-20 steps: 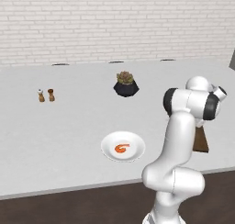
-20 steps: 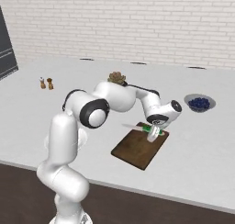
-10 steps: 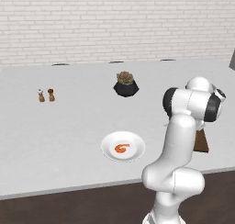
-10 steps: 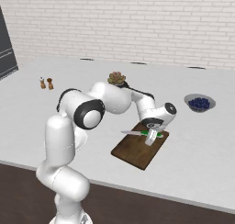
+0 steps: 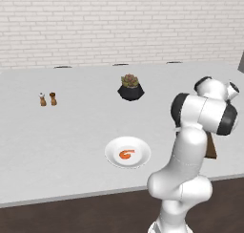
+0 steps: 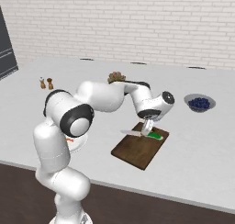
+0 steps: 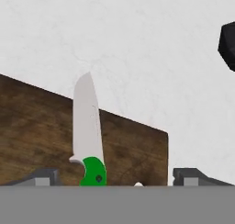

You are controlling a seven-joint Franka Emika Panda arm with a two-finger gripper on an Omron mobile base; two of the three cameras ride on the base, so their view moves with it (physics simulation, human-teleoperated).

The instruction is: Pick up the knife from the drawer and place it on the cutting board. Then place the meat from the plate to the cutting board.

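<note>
While its jaws gape wide, the pincer (image 7: pixel 114 177) holds nothing — knife (image 7: pixel 88 136) between.

We see flat, even rendered light on the pale counter (image 5: pixel 71 146), bright with no glare; shadows are faint, a soft one under the plate (image 5: pixel 127 152). The hand view looks soft and coarse, with slightly blurred edges

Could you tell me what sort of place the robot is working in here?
Most likely a kitchen: a long pale counter against a white brick wall, with a cutting board bearing a knife, a plate of meat, and salt and pepper shakers.
</note>
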